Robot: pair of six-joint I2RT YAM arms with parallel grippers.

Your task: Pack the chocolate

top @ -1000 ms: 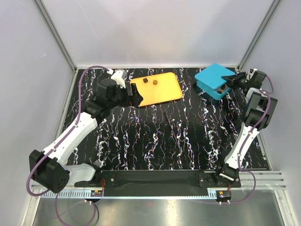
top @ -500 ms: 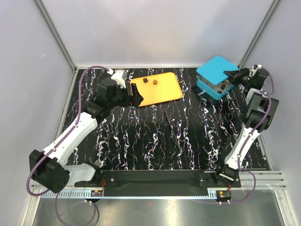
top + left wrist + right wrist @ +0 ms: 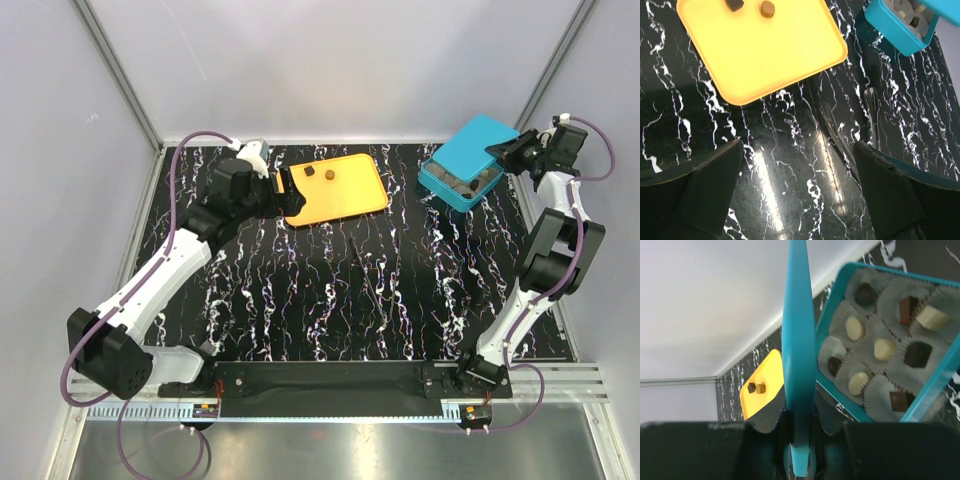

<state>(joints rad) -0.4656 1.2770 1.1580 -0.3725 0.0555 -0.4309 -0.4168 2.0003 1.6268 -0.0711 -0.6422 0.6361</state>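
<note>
Two pieces of chocolate [image 3: 318,173] on far corner of tray [image 3: 350,200], just beyond wide-open, empty left gripper [image 3: 288,196]. Rest in paper cups [image 3: 875,320] of box [image 3: 452,192], beside raised lid [image 3: 485,142] pinched by right gripper [image 3: 512,152].

From above and behind the arm bases we look down on the whole table [image 3: 350,290] from far off, with the orange tray [image 3: 340,195] at 12 o'clock and the teal box [image 3: 447,192] at 2. Our left wrist camera looks down from nearer, tray at 11, box at 1. Our right wrist camera sits tight against the raised lid [image 3: 798,355], box at 3, tray at 8. All three share tray, box and two chocolates [image 3: 329,173].
</note>
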